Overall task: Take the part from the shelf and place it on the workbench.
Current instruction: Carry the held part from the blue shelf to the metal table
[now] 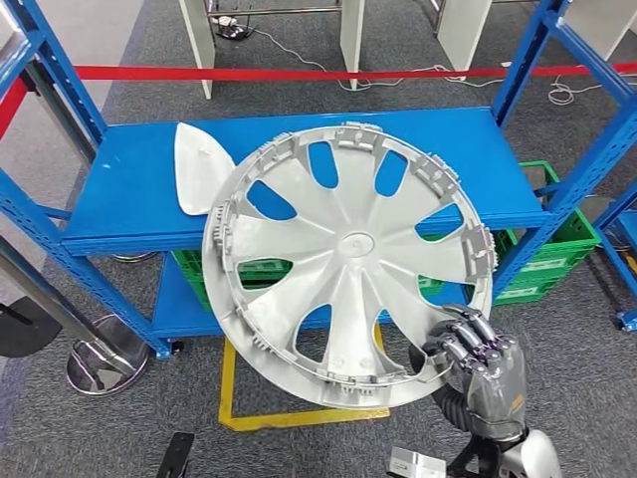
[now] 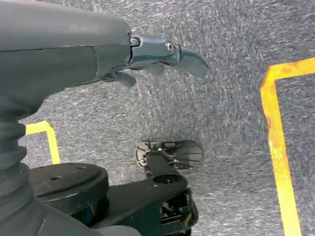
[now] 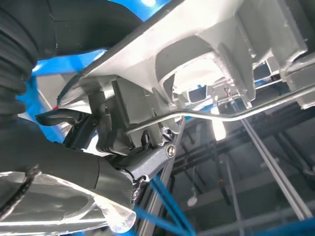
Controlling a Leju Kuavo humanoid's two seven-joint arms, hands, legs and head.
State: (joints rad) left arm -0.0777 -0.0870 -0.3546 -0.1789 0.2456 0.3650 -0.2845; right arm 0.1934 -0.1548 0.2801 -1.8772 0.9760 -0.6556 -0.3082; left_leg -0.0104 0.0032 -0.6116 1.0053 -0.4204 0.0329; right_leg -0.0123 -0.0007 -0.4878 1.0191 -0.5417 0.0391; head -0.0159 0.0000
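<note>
Head view, looking down over a blue shelf (image 1: 135,189): silver wheel cover (image 1: 349,264) held up in front of the shelf by the right hand (image 1: 481,363), gripped at its near right rim with fingers (image 1: 458,334) curled over the edge. Lifted off the shelf board and carried in the air near the robot, spanning the shelf's front edge and the grey carpet below; judged already taken and awaiting transport to a workbench. Grasped at the rim probably because the broad disc offers no other purchase for one hand, and kept out to the side so the face remained visible. Tilted, ribbed inner side facing up and toward the camera, far edge raised, near edge lower by the hand; round, so no true long axis, its flat plane leaning from near right up to far left. Right wrist view: clips and a wire ring of the wheel cover (image 3: 208,64) pressed against the right hand (image 3: 122,142). Left wrist view: left hand (image 2: 163,56) hanging over the carpet, holding nothing, fingers loosely apart. Curved white shell piece lying on the shelf's far left, green crates (image 1: 559,254) beneath at the right.
</note>
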